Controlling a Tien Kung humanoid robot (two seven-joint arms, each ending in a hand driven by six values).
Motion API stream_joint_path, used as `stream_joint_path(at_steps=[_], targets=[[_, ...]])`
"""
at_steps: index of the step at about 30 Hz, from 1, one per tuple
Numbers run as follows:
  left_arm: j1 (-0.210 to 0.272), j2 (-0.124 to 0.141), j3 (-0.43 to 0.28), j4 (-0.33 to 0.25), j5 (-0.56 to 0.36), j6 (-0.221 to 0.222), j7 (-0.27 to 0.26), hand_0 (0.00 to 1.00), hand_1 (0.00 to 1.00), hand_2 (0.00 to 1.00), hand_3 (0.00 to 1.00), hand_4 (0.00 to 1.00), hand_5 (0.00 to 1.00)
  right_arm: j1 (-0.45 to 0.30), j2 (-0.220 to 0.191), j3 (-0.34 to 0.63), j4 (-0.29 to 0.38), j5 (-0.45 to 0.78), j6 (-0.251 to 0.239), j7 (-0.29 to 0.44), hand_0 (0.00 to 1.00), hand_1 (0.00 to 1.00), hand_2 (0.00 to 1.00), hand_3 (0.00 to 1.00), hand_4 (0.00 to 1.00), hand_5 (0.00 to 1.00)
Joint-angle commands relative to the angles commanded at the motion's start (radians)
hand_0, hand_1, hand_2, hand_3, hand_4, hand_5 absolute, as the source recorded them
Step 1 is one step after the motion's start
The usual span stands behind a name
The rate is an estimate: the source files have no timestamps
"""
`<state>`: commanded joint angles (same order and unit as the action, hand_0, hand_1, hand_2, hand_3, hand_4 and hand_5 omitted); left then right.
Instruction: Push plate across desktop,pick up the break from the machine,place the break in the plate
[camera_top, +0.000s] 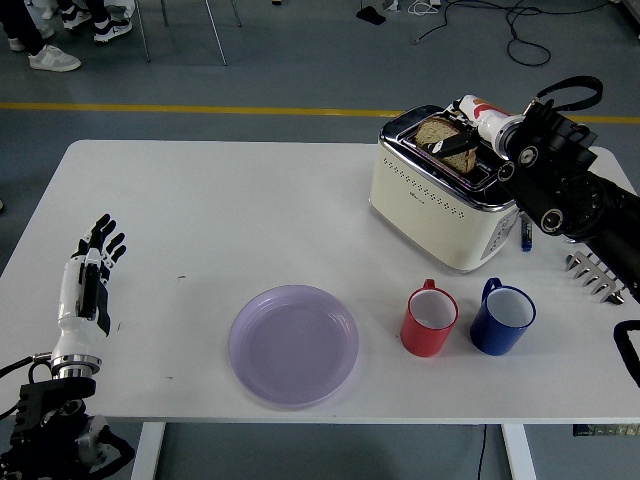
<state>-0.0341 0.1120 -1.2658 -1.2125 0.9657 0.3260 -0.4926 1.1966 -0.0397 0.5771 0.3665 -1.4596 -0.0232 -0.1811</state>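
Observation:
A slice of brown bread (438, 133) stands in the slot of the cream toaster (440, 205) at the back right. My right hand (462, 135) reaches in from the right over the toaster's top. Its black thumb lies across the near face of the slice and the other fingers are hidden behind it, so the hand pinches the bread, which still sits in the slot. A pale purple plate (293, 343) lies empty near the front edge at the middle. My left hand (90, 265) is held above the table's left edge with its fingers spread.
A red mug (430, 320) and a blue mug (503, 318) stand side by side right of the plate, in front of the toaster. A metal rack (598, 272) and a small blue object (527, 232) lie at the right edge. People's shoes show at the top left.

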Motion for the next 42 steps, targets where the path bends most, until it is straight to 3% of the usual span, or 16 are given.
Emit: stream_joint_path(at_steps=[4,5,10,11,15,16,17,26,34,42], targets=[[0.0,0.0,-0.001,-0.001,-0.002,0.001,0.0,0.839,0.875,0.934,0.9,0.524,0.955,0.004,0.008,-0.038,-0.011,0.0,-0.034,-0.017,0.433,0.534,0.523,0.676,0.738,0.333],[-0.002,0.001,-0.001,-0.001,-0.002,0.001,0.0,0.839,0.875,0.933,0.899,0.521,0.953,0.005,0.012,-0.047,-0.014,-0.002,-0.049,-0.023,0.356,0.472,0.481,0.615,0.625,0.244],[-0.012,-0.006,0.006,0.005,-0.004,0.001,0.002,0.839,0.875,0.933,0.899,0.521,0.953,0.007,0.028,-0.077,-0.015,-0.037,-0.091,-0.038,0.356,0.472,0.481,0.615,0.625,0.244],[-0.013,-0.008,0.007,0.007,-0.005,0.001,0.002,0.837,0.875,0.933,0.896,0.52,0.946,0.007,0.031,-0.081,-0.015,-0.043,-0.101,-0.042,0.268,0.404,0.456,0.518,0.529,0.213],[-0.009,-0.012,0.014,0.007,-0.004,0.0,0.003,0.837,0.875,0.933,0.896,0.52,0.946,0.009,0.035,-0.093,-0.015,-0.051,-0.13,-0.05,0.268,0.404,0.456,0.518,0.529,0.213],[-0.009,-0.011,0.014,0.007,-0.004,0.0,0.003,0.837,0.875,0.933,0.896,0.52,0.946,0.009,0.036,-0.094,-0.015,-0.052,-0.132,-0.051,0.268,0.404,0.456,0.518,0.529,0.213],[-0.008,-0.011,0.014,0.007,-0.004,0.0,0.003,0.837,0.875,0.933,0.896,0.511,0.938,0.009,0.036,-0.095,-0.014,-0.053,-0.133,-0.052,0.215,0.359,0.432,0.475,0.455,0.18],[-0.012,-0.007,0.009,0.004,-0.008,0.005,-0.002,0.836,0.875,0.933,0.896,0.51,0.933,0.013,0.033,-0.085,-0.009,-0.095,-0.132,-0.051,0.173,0.322,0.393,0.456,0.421,0.187],[-0.005,-0.005,0.006,0.003,-0.008,0.01,-0.007,0.835,0.875,0.933,0.895,0.508,0.929,0.015,-0.019,0.031,0.103,-0.25,-0.121,-0.06,0.139,0.277,0.361,0.429,0.376,0.179],[0.001,-0.003,0.006,0.002,-0.007,0.01,-0.008,0.834,0.874,0.933,0.894,0.503,0.919,0.009,-0.086,0.18,0.301,-0.482,-0.142,-0.08,0.116,0.241,0.331,0.416,0.375,0.17]])
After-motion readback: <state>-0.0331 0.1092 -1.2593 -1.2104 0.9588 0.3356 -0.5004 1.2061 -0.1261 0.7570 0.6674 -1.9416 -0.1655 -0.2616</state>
